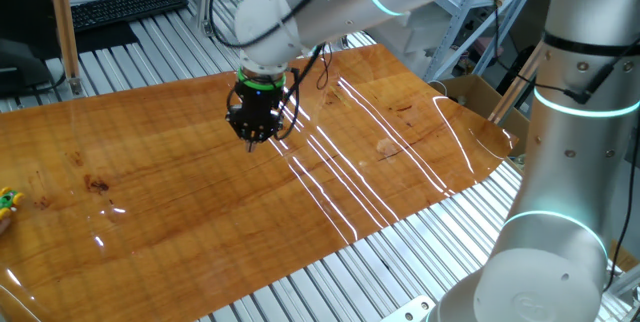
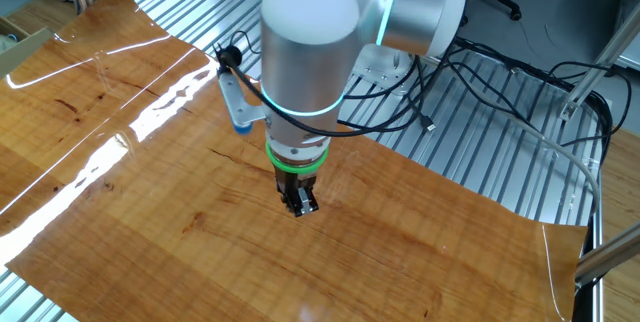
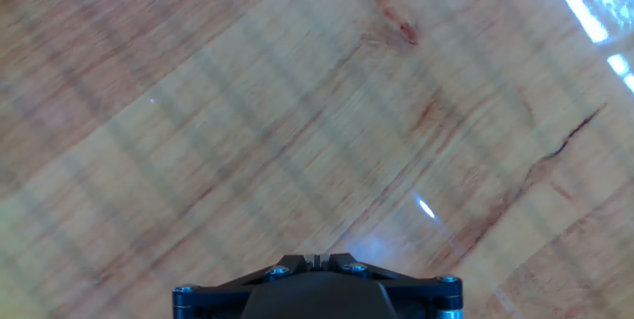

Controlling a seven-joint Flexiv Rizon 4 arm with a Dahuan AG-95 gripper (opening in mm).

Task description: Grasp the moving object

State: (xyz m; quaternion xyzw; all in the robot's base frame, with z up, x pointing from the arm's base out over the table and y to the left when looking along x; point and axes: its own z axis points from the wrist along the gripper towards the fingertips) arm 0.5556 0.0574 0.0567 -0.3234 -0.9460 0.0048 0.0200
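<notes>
Two fingers pressed together, nothing between them: the gripper (image 1: 252, 143) points down just over the glossy wooden board (image 1: 180, 212), left of centre in one fixed view. The other fixed view shows the same closed tips (image 2: 301, 206) at frame centre, under the arm's grey wrist with its green ring. Hand view gives only the gripper's black base at the bottom edge and bare, blurred wood grain. The toy figure (image 1: 9, 200), yellow and green, lies at the far left edge of one fixed view, well apart from the gripper; neither other view shows it. Bare board runs between the two. Around the board's edges, the ribbed metal table (image 1: 330, 282) is exposed; a keyboard (image 1: 125, 6) sits upper left.
</notes>
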